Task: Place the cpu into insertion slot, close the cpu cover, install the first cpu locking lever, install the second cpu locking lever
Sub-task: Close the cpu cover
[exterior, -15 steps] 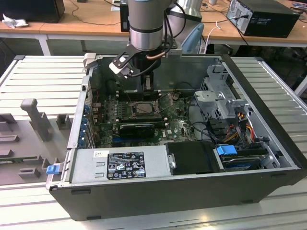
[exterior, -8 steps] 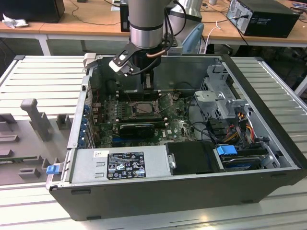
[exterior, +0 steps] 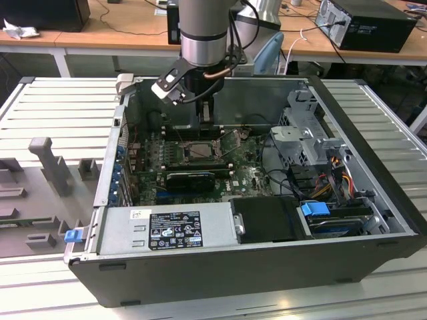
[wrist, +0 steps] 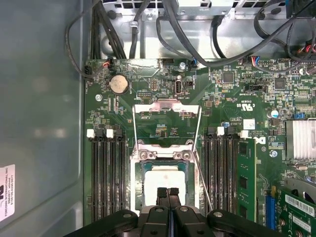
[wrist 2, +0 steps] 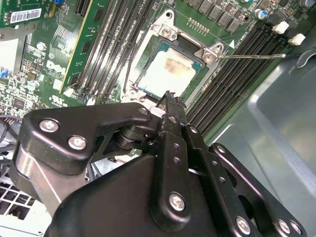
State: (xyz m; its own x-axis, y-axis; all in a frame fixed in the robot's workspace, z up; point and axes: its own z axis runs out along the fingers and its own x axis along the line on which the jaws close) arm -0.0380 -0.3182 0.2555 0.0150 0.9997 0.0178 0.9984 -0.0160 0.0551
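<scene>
The cpu (wrist: 163,178) lies flat in the insertion slot (wrist: 136,173) on the green board, its pale metal face up. In the second wrist view, the cpu (wrist 2: 165,74) shows a faint brown smear. The cpu cover (wrist: 167,104) stands swung open beyond the slot, with the board visible through its cut-out. A thin wire locking lever (wrist: 203,182) angles out beside the slot, free of its catch. My gripper (wrist: 168,191) hovers over the cpu's near edge, fingers shut together and holding nothing. From the exterior view, the gripper (exterior: 207,120) hangs just above the slot (exterior: 200,151).
Memory slots (wrist: 106,173) flank the socket on both sides. A long black ridged card (exterior: 191,179) sits in front of it. The case wall (wrist: 39,123), drive cage (exterior: 303,133), power supply (exterior: 167,227) and cable bundles (wrist: 197,44) hem in the board.
</scene>
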